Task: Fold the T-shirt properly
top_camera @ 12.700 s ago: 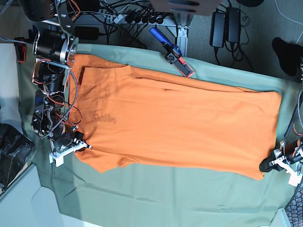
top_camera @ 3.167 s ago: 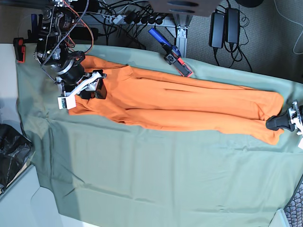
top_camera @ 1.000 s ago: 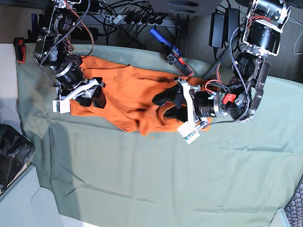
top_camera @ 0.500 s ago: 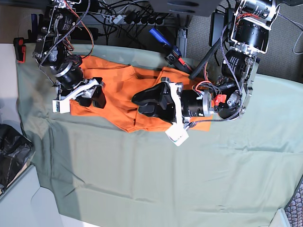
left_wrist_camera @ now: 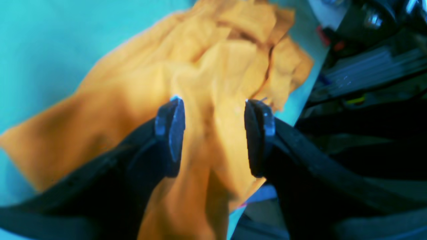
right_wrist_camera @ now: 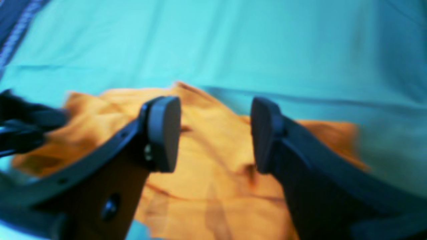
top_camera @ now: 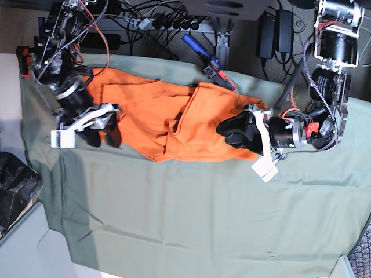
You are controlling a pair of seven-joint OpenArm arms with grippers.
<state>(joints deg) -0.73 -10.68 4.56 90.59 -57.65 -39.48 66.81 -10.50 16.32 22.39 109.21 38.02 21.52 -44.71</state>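
The orange T-shirt (top_camera: 174, 119) lies crumpled and folded over on itself at the back of the green sheet (top_camera: 174, 220). My right gripper (top_camera: 103, 138) is open and empty at the shirt's left edge. The right wrist view shows its fingers (right_wrist_camera: 163, 133) apart above the orange cloth (right_wrist_camera: 213, 160). My left gripper (top_camera: 230, 133) is open and empty over the shirt's right end. In the left wrist view its fingers (left_wrist_camera: 170, 133) are apart above the rumpled cloth (left_wrist_camera: 213, 83). The collar and tag are not visible.
A blue-handled tool (top_camera: 204, 59) lies at the sheet's back edge, close to the shirt. Cables and power bricks (top_camera: 272, 32) sit behind the table. A black bag (top_camera: 13, 188) is at the left. The sheet's front half is bare cloth.
My left gripper has drawn back to the right, off the folded-over cloth. My right gripper has risen near the shirt's left edge. The shirt stays folded over.
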